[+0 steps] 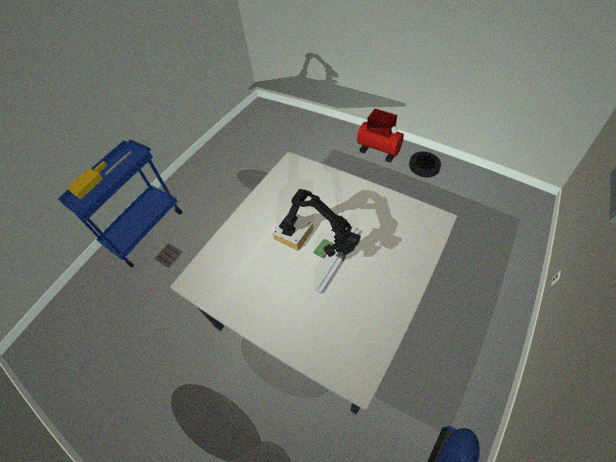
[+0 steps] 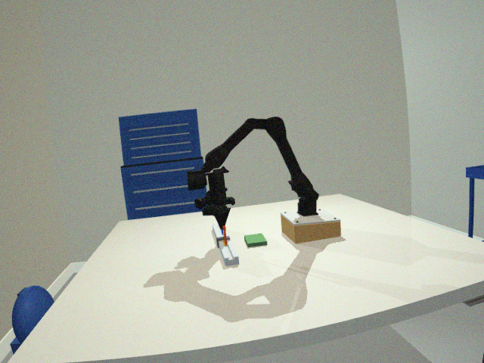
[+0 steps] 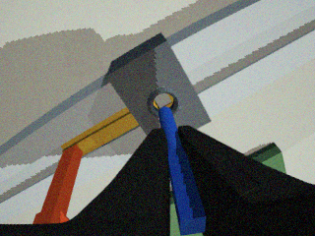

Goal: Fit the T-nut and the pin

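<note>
The pincer (image 1: 340, 254) (image 2: 223, 227) (image 3: 171, 138), nearly closed, grips the blue pin (image 3: 179, 167), its tip at the bracket's (image 3: 189, 98) hole, above the rail (image 1: 329, 274) (image 2: 229, 255) (image 3: 236, 46)

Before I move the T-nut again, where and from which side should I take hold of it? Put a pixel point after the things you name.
Best grip the orange handle (image 2: 224, 234) (image 3: 61, 184), coming from above. It stands up from the slot as a slim bar with flat sides, while the brass nut (image 3: 105, 134) lies low in the rail (image 2: 229, 255) (image 3: 246, 51), partly under the bracket (image 3: 184, 93).

Pale walls around a grey floor, a blue cart (image 1: 139, 221) (image 2: 471, 206) (yellow box (image 1: 85, 183) on top).
</note>
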`<state>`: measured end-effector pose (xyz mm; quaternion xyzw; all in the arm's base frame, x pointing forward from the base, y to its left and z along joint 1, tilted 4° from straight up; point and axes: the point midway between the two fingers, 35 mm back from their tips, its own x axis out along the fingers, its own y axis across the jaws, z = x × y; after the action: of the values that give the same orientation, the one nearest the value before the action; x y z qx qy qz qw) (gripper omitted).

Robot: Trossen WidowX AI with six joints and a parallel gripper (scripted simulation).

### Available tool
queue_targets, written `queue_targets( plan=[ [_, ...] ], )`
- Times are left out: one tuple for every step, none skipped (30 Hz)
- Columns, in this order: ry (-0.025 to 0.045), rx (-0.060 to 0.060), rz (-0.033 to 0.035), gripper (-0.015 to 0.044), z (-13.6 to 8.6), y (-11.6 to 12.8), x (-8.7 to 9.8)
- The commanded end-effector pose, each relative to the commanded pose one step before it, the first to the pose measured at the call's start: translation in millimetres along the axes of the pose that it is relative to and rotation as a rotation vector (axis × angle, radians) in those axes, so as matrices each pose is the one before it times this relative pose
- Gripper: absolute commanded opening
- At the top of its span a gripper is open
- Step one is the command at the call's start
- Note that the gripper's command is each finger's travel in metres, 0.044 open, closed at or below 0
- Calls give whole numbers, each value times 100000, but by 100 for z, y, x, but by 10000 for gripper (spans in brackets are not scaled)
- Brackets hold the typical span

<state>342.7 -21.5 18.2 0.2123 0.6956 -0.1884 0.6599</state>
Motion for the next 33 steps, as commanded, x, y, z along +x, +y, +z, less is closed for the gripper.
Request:
queue_targets(
  plan=[
    [344,4,148,-150,-143,-18,353],
    [2,-3,-2,-150,-18,-9,69],
    [2,-3,-2,-150,-18,-9,69],
    [2,-3,-2,-150,-19,-9,69],
    [2,-3,-2,-150,-19,-9,69],
    [2,-3,-2,-150,-19,-10,69],
    [2,-3,-2,-150,-19,-10,69],
    [2,-3,-2,-150,-19,-10,69],
    [2,-3,-2,-150,-19,-10,69],
    [2,-3,-2,-150,-20,-10,69],
    [2,-3,-2,-150,-20,-10,68],
    [2,-3,-2,-150,-20,-10,68],
    [2,-3,-2,-150,-20,-10,68],
    [2,-3,-2,-150,-20,-10,68],
    [2,-3,-2,-150,-20,-10,68],
    [2,-3,-2,-150,-21,-10,68],
    [2,-3,-2,-150,-21,-11,68],
    [2,-3,-2,-150,-21,-11,68],
    [2,-3,-2,-150,-21,-10,68],
    [2,-3,-2,-150,-22,-10,68],
    [2,-3,-2,-150,-20,-8,68],
    [2,-4,-2,-150,-21,-8,73],
    [2,-4,-2,-150,-20,-7,73],
    [2,-4,-2,-150,-19,-6,73],
    [2,-5,-2,-150,-18,-5,73],
    [2,-6,-2,-150,-19,-4,82],
    [2,-7,-2,-150,-17,-3,84],
    [2,-8,-2,-150,-15,-1,85],
    [1,-10,-2,-150,-11,1,85],
    [1,-11,-1,-150,-5,3,81],
    [0,-10,-1,-150,5,6,65],
    [-1,-7,0,-150,11,4,30],
    [-2,-6,0,-150,18,3,16]
  ],
)
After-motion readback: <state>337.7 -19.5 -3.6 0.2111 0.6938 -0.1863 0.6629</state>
